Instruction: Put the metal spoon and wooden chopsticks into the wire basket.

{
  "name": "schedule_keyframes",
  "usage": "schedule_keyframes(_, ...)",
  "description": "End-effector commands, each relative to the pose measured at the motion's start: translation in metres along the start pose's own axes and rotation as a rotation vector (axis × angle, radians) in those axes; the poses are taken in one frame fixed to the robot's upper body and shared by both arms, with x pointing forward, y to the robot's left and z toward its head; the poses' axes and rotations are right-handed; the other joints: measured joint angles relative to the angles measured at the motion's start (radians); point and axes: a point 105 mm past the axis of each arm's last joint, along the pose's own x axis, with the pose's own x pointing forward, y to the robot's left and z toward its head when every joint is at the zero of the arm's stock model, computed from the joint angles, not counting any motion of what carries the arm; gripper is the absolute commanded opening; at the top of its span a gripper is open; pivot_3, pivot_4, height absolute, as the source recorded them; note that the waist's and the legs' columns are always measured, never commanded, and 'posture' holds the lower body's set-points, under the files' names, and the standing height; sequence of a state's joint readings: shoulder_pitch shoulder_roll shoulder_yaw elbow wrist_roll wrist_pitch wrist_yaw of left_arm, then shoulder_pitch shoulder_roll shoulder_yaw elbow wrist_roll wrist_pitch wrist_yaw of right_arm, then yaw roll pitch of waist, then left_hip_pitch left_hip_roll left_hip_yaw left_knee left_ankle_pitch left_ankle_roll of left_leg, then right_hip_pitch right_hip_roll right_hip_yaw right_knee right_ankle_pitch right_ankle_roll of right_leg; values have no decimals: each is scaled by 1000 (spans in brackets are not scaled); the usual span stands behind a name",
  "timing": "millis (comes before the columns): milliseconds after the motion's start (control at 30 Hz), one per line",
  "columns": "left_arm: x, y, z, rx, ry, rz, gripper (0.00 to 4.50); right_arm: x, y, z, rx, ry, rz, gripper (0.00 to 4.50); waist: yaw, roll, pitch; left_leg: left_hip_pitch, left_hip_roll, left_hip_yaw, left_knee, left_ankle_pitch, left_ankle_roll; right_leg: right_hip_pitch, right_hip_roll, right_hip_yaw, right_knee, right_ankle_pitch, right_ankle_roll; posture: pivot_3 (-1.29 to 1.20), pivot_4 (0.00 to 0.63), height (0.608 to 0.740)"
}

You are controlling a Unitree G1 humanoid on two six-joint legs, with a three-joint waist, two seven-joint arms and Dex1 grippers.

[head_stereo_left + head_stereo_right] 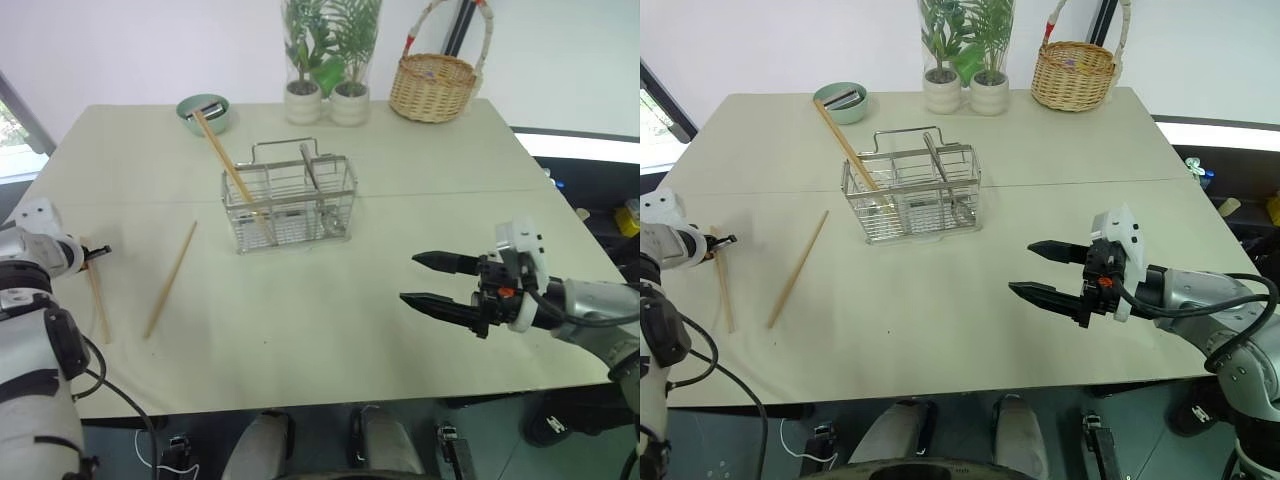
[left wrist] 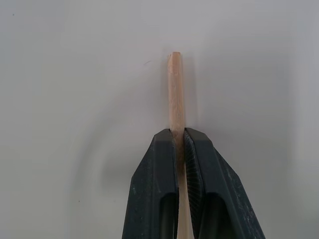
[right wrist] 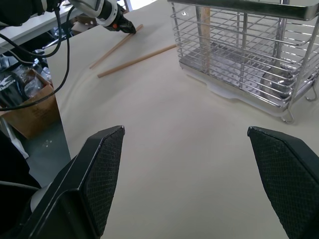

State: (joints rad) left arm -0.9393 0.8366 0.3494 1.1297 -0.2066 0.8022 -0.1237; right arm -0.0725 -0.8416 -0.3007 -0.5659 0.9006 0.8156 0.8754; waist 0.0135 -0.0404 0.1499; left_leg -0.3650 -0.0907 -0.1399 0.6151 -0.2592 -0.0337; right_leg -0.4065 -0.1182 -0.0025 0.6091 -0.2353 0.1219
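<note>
The wire basket [image 1: 290, 205] stands mid-table. One of the wooden chopsticks [image 1: 232, 172] leans in its left compartment, and the metal spoon [image 1: 311, 170] leans in the right one. Another chopstick [image 1: 171, 280] lies loose on the table left of the basket. A third chopstick [image 1: 97, 300] lies near the table's left edge. My left gripper [image 1: 103, 253] is shut on its far end, and the left wrist view shows the stick [image 2: 174, 89] clamped between the fingers [image 2: 159, 164]. My right gripper [image 1: 408, 278] hovers open and empty over the table's right front.
A green bowl [image 1: 205, 110] sits at the back left. Two potted plants [image 1: 303, 100] and a tan wicker basket [image 1: 433, 88] line the back edge. The table's left edge runs close to my left gripper.
</note>
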Motion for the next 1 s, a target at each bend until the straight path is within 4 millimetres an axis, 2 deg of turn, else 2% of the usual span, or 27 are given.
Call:
schedule_keyframes(33,-7,-4,22,-16,-94,-28,10,-2,2,10,-55,-20,8,4090,0,0,0,0,0,0,0,0,0,0,0,0,0,0,0,0,150,700)
schedule_keyframes(200,-23,-6,55,0,-238,-71,10,-2,4,11,-65,-23,21,4090,0,-2,0,-1,0,0,0,0,0,-1,0,0,0,0,0,0,150,700)
schedule_keyframes(400,-37,-12,66,69,-302,-108,10,2,1,19,-99,-45,30,4090,-3,-2,0,-1,0,0,0,0,0,-1,0,0,0,0,0,0,150,700)
schedule_keyframes(600,-55,-16,83,98,-397,-132,10,-1,-10,33,-141,-68,20,4090,-1,-2,0,-2,0,0,1,0,0,-1,0,0,0,0,0,0,150,700)
schedule_keyframes(733,-68,-17,98,56,-471,-151,10,1,-9,37,-152,-76,35,4090,0,-2,0,-2,0,-1,1,0,0,-1,0,0,0,0,0,0,150,700)
schedule_keyframes(800,-82,-20,114,38,-561,-170,10,2,-9,37,-153,-77,37,4090,-1,-2,0,-2,0,-1,1,0,0,-2,0,0,0,0,0,0,150,700)
schedule_keyframes(833,-96,-26,127,17,-636,-206,10,1,-9,35,-152,-77,36,4090,-1,-2,0,-3,0,-1,1,0,0,-2,0,0,0,0,0,0,150,700)
schedule_keyframes(933,-158,-57,169,-19,-921,-393,10,-1,-10,34,-150,-82,31,4090,3,-6,1,-6,0,-3,3,0,-1,-3,0,-2,0,0,0,0,150,700)
schedule_keyframes(1000,-192,-75,181,1,-1046,-487,10,-3,-13,36,-149,-93,18,4090,4,-6,1,-9,0,-5,8,0,-1,-3,0,-4,0,1,0,0,150,700)
